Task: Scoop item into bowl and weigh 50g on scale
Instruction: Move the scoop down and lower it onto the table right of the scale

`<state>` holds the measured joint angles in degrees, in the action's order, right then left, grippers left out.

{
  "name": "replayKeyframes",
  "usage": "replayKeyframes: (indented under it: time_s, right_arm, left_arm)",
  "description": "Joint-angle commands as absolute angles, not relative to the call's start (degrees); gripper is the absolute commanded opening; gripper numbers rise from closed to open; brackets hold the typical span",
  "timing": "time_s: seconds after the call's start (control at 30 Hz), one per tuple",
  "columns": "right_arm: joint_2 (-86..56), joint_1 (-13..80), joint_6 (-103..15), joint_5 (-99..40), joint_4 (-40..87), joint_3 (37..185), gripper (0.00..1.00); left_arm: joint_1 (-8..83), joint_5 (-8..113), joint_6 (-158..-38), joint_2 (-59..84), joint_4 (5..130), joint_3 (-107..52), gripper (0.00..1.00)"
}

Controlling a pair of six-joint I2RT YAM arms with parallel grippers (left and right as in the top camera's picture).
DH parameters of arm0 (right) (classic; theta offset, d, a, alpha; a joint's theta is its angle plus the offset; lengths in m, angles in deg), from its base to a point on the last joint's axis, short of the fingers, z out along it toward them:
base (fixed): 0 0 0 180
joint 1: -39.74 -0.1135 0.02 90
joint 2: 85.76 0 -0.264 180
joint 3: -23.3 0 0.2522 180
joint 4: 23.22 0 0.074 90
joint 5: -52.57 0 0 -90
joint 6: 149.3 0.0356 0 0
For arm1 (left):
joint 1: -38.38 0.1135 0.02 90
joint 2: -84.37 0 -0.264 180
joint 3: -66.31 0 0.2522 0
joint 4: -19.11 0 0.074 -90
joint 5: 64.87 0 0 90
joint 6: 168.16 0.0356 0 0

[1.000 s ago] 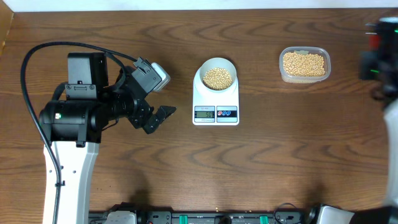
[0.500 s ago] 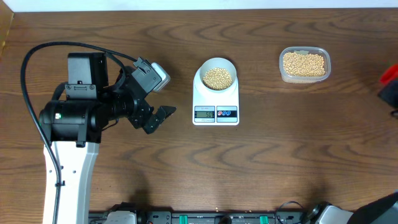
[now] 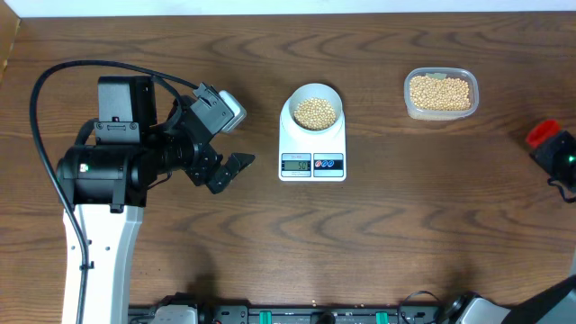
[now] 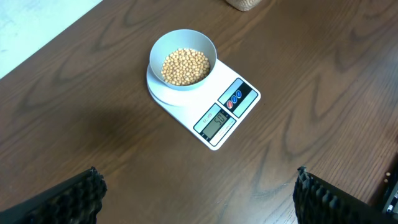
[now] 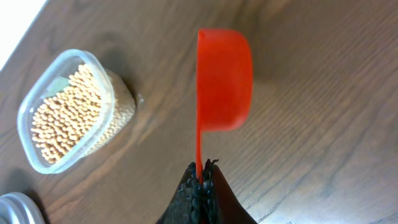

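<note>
While the wood bench (image 3: pixel 405 234) is carrying everything, the left end effector (image 3: pixel 236 137) is hanging over the left side with its fingers spread wide apart, gripping nothing. The scale (image 3: pixel 312 148) is sitting mid-bench toward the far edge, with a clear tub (image 3: pixel 440 93) well off to its right. The bowl (image 4: pixel 184 40) is resting on the scale. Over at the right edge, the right end effector (image 5: pixel 200 183) is pinching a red scoop (image 5: pixel 224 78) by its handle. The beans (image 3: pixel 315 112) are lying piled in the bowl.

The counter (image 3: pixel 405 243) is seen as grained wood, the scale (image 3: pixel 312 142) as smooth plastic, the scoop (image 5: pixel 225 78) as glossy plastic.
</note>
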<state>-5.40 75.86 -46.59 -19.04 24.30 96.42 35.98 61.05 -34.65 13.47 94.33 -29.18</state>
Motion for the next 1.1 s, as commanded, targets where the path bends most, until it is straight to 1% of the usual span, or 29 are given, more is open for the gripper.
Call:
replayKeyframes:
  time_s: [0.0,0.17,0.33,0.47,0.53,0.67,0.83,1.0,1.07]
  right_arm:
    - [-9.23,76.19,-48.23,-18.84,23.36,96.92,0.01]
    - [-10.32,76.19,-47.94,-15.14,21.65,96.39,0.01]
    - [-10.32,76.19,-39.2,-14.38,17.48,90.32,0.01]
    - [-10.34,76.19,-31.88,-13.42,11.22,82.93,0.01]
    - [-10.56,76.19,-30.96,-10.53,8.38,79.28,0.01]
    - [-10.65,76.02,-31.22,-3.06,6.22,74.21,0.01]
    - [-10.65,75.32,-37.45,7.17,5.96,69.97,0.01]
    - [-10.65,72.74,-46.78,11.19,6.18,66.69,0.01]
    - [-10.65,71.43,-47.46,11.19,6.15,65.44,0.01]
  left_arm:
    - [36.22,61.99,-34.74,13.52,94.3,-30.19,0.98]
    - [36.22,61.99,-34.74,13.52,94.3,-30.19,0.98]
    - [36.22,61.99,-34.74,13.52,94.3,-30.19,0.99]
    - [36.22,61.99,-34.74,13.52,94.3,-30.19,0.98]
    - [36.22,61.99,-34.74,13.52,94.3,-30.19,0.98]
    - [36.22,61.99,-34.74,13.52,94.3,-30.19,0.98]
    - [36.22,61.99,-34.74,13.52,94.3,-30.19,0.99]
    - [36.22,61.99,-34.74,13.52,94.3,-30.19,0.98]
    - [36.22,61.99,-34.74,13.52,94.3,-30.19,0.98]
